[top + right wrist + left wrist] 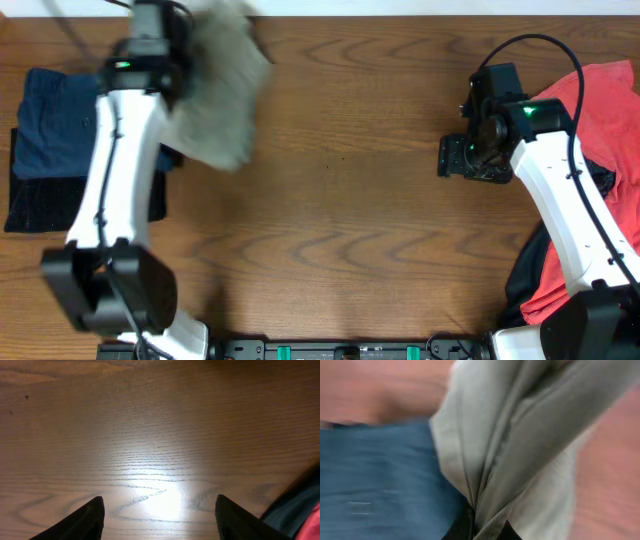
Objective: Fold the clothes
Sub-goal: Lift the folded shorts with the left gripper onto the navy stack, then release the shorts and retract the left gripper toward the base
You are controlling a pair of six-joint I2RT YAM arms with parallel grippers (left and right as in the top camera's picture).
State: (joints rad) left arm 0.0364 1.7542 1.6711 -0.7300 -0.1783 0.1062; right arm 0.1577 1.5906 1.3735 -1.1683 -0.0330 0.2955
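L end effector is shut tight on the shorts, just beside the blue pile; R end effector is partly open w/ nothing in it, far from that pile.

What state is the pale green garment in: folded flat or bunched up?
Bunched up: the pale khaki garment is gathered into creases, pinched in the shut left hand.

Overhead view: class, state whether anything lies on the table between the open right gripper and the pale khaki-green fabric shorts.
Nothing visible does. Only bare brown wooden table separates the right gripper from the pale khaki-green shorts, which the left gripper pinches at the far left.
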